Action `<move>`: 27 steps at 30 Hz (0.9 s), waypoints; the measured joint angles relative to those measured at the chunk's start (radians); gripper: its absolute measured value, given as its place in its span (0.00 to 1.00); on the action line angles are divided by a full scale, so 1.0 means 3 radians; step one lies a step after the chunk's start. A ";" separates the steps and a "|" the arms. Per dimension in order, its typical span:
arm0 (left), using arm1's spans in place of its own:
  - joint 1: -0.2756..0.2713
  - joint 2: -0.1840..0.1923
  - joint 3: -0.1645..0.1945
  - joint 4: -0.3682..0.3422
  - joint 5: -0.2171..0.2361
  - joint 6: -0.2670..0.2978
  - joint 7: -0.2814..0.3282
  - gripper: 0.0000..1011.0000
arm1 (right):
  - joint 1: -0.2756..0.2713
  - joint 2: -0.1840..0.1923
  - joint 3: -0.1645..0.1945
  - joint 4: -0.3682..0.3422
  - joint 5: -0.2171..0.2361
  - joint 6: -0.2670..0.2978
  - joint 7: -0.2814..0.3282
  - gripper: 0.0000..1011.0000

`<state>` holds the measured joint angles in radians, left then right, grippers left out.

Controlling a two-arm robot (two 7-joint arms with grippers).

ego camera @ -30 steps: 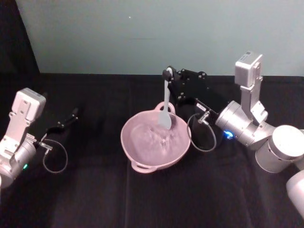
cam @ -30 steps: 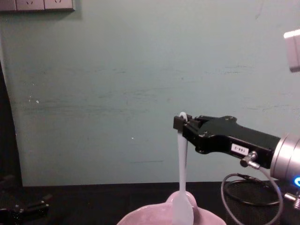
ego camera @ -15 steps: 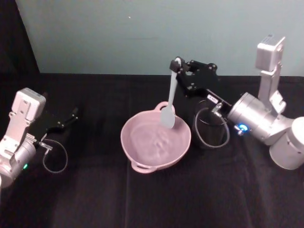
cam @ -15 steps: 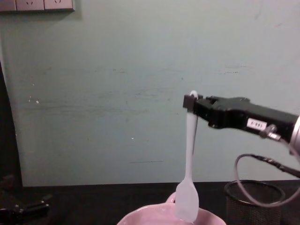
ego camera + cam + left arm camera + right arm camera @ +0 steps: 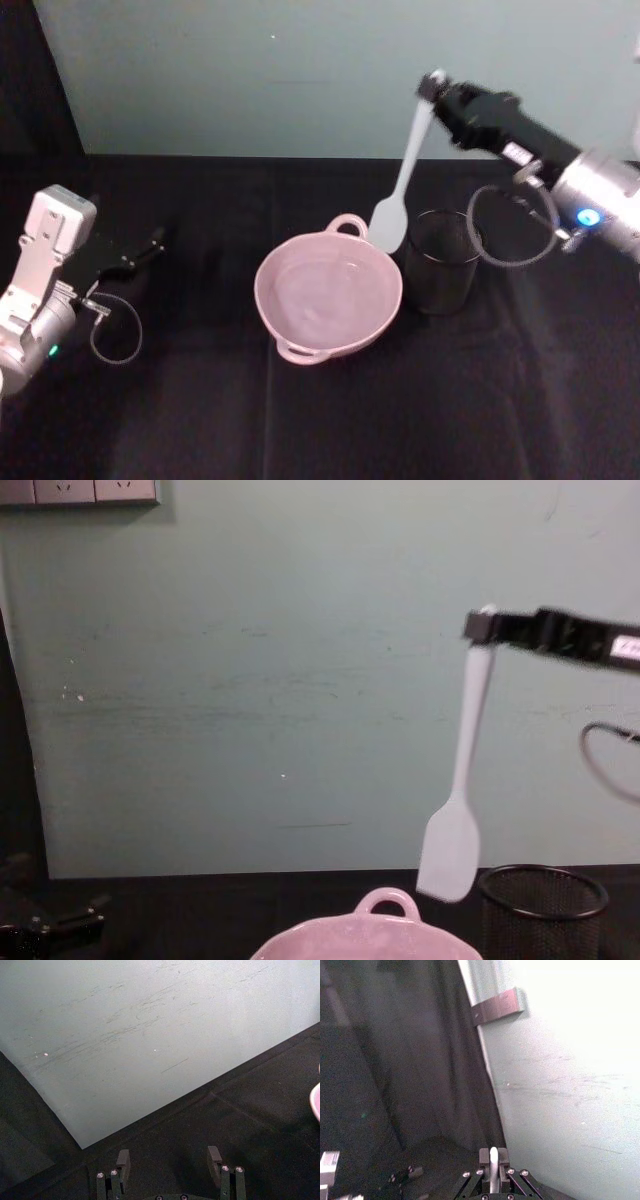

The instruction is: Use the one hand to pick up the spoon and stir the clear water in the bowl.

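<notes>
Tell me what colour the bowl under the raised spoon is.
Pale pink and glossy; the bowl shows best in the head view.

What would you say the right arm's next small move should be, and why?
Probably carry the spoon a little farther right and lower it into the black mesh cup. The right gripper holds its handle tip high, the blade hangs clear of the pink bowl, between bowl and cup, so stirring looks finished.

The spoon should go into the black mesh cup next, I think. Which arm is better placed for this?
Probably the right: the right gripper already holds the spoon beside the mesh cup. The left gripper sits open, far left.
</notes>
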<state>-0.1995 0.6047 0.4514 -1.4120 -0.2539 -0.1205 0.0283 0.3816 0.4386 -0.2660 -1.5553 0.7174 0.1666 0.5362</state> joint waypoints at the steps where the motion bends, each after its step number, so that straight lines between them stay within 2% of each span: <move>1: 0.0000 0.0000 0.0000 0.0000 0.0000 0.0000 0.0000 1.00 | -0.0006 0.0012 0.0025 -0.0010 0.0029 0.0012 -0.0008 0.11; 8: 0.0000 0.0000 0.0000 0.0000 0.0000 0.0000 0.0000 1.00 | -0.0022 0.0124 0.0218 0.0005 0.0279 0.0123 -0.0110 0.11; 15: 0.0000 0.0000 0.0000 0.0000 0.0000 0.0000 0.0000 1.00 | -0.0016 0.0199 0.0293 0.0152 0.0458 0.0185 -0.0110 0.11; 20: 0.0000 0.0000 0.0000 0.0000 0.0000 0.0000 0.0000 1.00 | -0.0023 0.0222 0.0287 0.0266 0.0520 0.0182 -0.0105 0.11; 27: 0.0000 0.0000 0.0000 0.0000 0.0000 0.0000 0.0000 1.00 | 0.0004 0.0226 0.0208 0.0472 0.0566 0.0137 -0.0068 0.11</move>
<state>-0.1995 0.6047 0.4513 -1.4120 -0.2539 -0.1205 0.0283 0.3829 0.5064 -0.2036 -1.4136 0.8871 0.2077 0.5158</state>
